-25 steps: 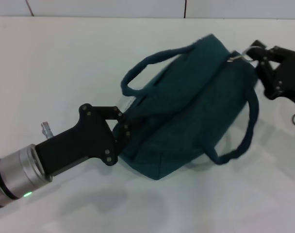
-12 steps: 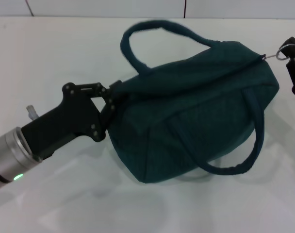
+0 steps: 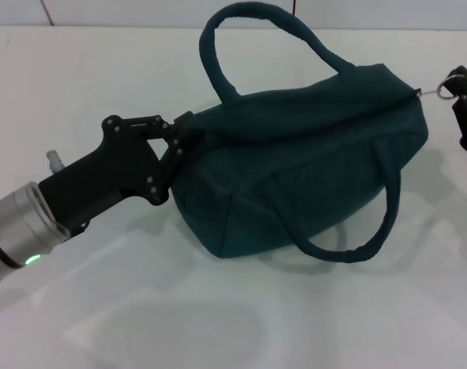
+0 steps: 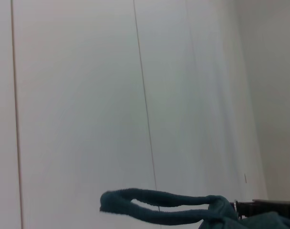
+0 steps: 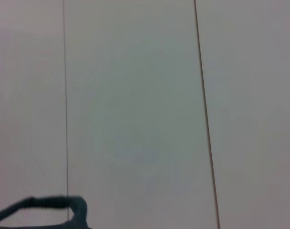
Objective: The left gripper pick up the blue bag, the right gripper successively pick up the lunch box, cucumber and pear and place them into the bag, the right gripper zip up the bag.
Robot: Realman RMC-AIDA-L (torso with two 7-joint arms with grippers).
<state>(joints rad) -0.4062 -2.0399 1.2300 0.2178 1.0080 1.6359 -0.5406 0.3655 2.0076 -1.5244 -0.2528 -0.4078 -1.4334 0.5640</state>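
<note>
At the left of the head view, the left gripper (image 3: 174, 150) reaches in from the lower corner on its silver wrist with the green light, its fingers pinching the fabric at the near end of the blue bag (image 3: 303, 173). The bag lies long across the middle of the white counter (image 3: 103, 77), its top seam looking drawn shut along its whole length, one rope handle (image 3: 249, 38) arched up behind it and the other handle (image 3: 372, 223) looping down the front onto the counter. The lunch box, cucumber and pear are nowhere to be seen, so they are presumably inside. At the far right end of the bag a thin zipper ring (image 3: 446, 86) sticks out beside the right gripper (image 3: 465, 108), which sits at the frame edge; its fingers are pinching the ring. The zipping looks all but finished. To close it well, the left gripper should keep its end anchored so the seam stays taut, while the right gripper pulls the ring straight along the line of the zipper, not upward. A sideways tug could drag the whole bag across the counter instead of seating the slider.
</note>
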